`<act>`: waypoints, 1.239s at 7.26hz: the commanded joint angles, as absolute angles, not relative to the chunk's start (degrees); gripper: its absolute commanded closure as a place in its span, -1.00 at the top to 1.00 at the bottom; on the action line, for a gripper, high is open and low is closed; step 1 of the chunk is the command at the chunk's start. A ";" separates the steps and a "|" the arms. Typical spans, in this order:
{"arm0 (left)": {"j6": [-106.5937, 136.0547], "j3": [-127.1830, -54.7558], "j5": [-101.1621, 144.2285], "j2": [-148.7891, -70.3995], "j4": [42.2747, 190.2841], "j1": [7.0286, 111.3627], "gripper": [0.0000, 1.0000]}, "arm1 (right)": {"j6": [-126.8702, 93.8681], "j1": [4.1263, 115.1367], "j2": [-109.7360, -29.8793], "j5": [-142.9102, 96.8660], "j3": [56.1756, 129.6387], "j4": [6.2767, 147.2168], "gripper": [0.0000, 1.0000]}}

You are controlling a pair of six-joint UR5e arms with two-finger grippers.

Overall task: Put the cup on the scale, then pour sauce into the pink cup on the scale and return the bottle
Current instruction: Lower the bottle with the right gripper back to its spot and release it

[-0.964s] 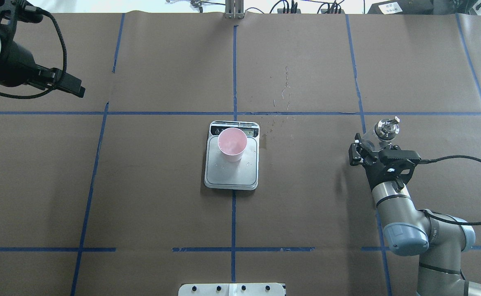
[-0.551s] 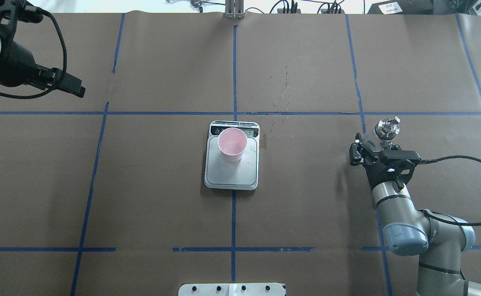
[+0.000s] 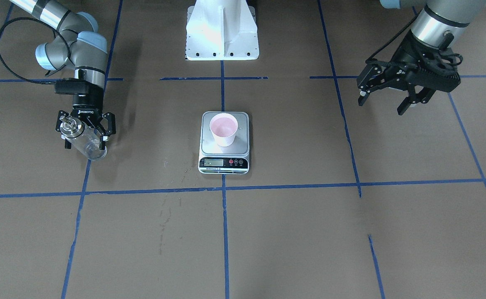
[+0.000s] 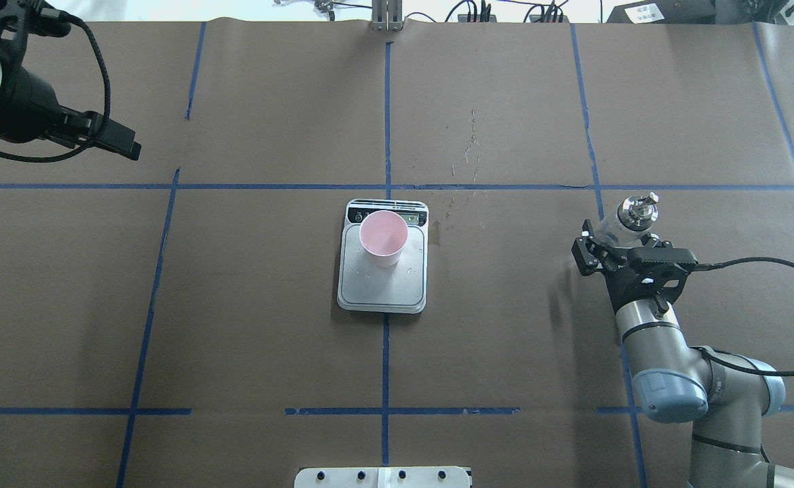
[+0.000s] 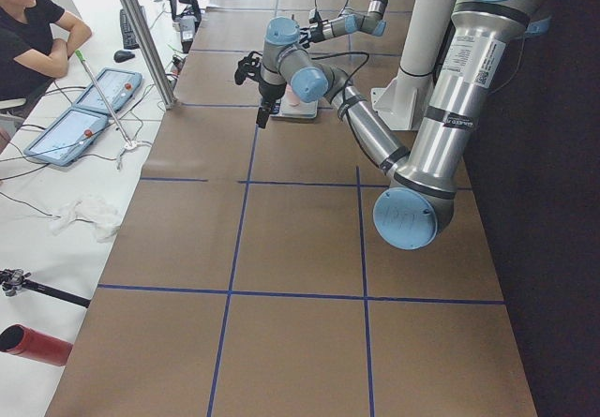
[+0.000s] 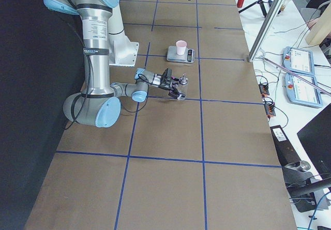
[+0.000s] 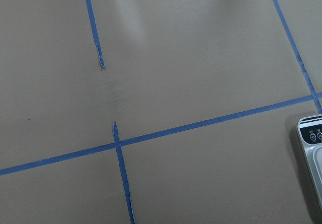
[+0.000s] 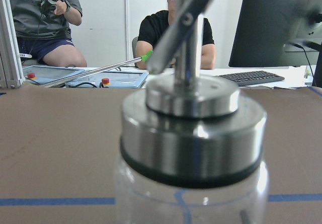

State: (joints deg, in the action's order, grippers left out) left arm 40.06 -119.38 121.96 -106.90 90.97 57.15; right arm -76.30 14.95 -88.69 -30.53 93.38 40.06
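cup (image 3: 223,129): 1 | scale (image 3: 225,164): 1 | bottle (image 3: 81,139): 1 | right gripper (image 3: 86,132): 1 | left gripper (image 3: 384,105): 1

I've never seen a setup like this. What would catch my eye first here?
Probably the pink cup standing on the silver scale at the middle of the brown table. Next, the right end effector off to one side, around a clear bottle with a shiny metal cap. The left end effector hangs open and empty opposite.
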 commanded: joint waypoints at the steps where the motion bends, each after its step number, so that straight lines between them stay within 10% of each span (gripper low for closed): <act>1: 40.61 -119.36 121.99 -106.96 90.97 57.13 1.00 | -76.99 11.97 -89.47 -26.74 93.61 39.12 1.00; 9: 42.19 -121.11 123.05 -106.70 90.79 57.30 1.00 | -76.64 -2.97 -102.61 -18.20 94.92 20.99 1.00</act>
